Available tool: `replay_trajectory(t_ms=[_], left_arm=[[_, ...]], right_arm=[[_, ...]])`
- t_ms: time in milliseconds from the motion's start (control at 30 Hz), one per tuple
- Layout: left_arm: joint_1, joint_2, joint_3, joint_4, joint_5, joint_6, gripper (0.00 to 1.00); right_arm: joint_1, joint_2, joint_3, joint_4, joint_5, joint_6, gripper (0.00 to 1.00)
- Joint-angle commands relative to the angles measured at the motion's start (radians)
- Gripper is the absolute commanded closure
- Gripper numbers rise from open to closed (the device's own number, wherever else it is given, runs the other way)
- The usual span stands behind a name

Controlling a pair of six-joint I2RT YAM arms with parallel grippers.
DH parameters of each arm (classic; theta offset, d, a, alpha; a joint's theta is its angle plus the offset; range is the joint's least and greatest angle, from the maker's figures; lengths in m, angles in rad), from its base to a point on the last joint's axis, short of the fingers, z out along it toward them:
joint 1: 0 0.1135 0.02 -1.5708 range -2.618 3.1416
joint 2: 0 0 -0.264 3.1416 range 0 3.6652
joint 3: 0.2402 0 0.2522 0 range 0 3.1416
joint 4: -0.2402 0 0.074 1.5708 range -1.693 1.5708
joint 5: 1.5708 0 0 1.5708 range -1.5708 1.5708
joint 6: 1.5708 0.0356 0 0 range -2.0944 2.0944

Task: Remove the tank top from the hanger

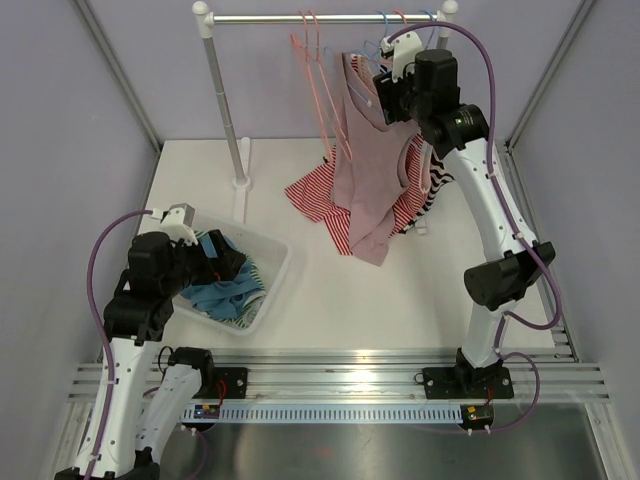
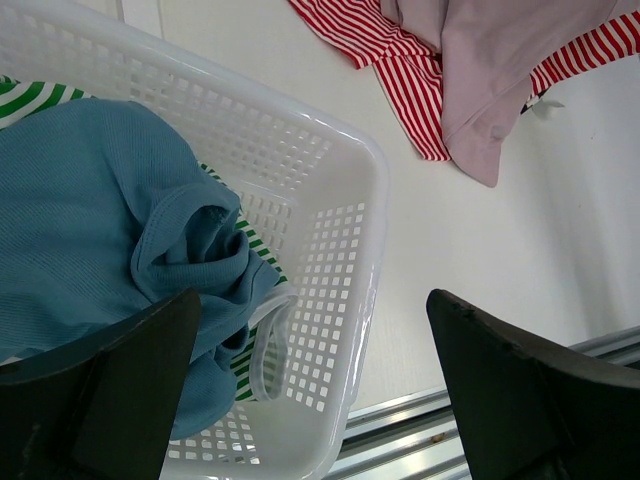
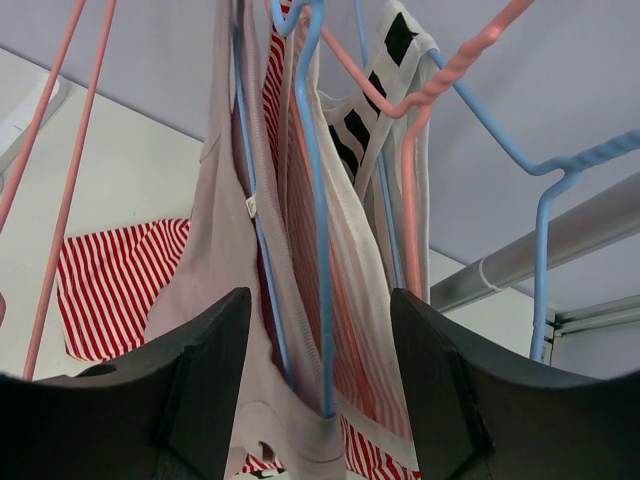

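**Tank top on its hanger, my R fingers spread around it**

At the rack, far R of the white table [image 1: 330,300]: my right gripper [image 1: 385,95] is raised to the metal rail [image 1: 300,17] and pushed in among the hanging clothes. Its fingers [image 3: 200,390] stand apart and clamp nothing. Between them in the wrist view run the pale mauve-pink tank top [image 3: 225,260] and the blue wire hanger [image 3: 320,250] that threads up through it. The tank top hangs from the rail, and its lower end drapes down over a red-and-white striped garment [image 1: 315,192] spread below the rack. Just beside it on the rail, to the R, hangs a black-and-white striped garment [image 3: 400,35]. To the L hang bare pink wire hangers [image 1: 312,60].

Near L corner: my left gripper [image 2: 310,330] hovers over a white perforated plastic basket [image 2: 370,170], well apart from the rack. Its fingers are wide open w/ nothing held. In the basket a blue knit garment [image 2: 90,210] lies bunched on top of a green-and-white striped cloth [image 2: 25,100]. The basket sits on the table, near the tank top's hem but not touching it.
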Motion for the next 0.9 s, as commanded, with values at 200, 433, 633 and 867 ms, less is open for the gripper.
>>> replay_trajectory(t_ms=[200, 433, 633, 867], left_arm=[[-0.004, -0.012, -0.011, 0.059, 0.039, 0.010, 0.01], [-0.006, -0.013, -0.015, 0.063, 0.043, 0.009, 0.01], [-0.006, -0.015, -0.023, 0.071, 0.051, 0.003, 0.01], [-0.007, -0.020, -0.026, 0.075, 0.050, 0.003, 0.01]], right_arm=[[-0.021, -0.019, 0.008, 0.007, -0.130, 0.009, 0.54], [-0.021, 0.048, 0.103, -0.013, -0.200, 0.084, 0.75], [-0.020, 0.080, 0.182, -0.036, -0.223, 0.136, 0.94], [-0.021, 0.039, 0.215, -0.004, -0.257, 0.218, 1.00]])
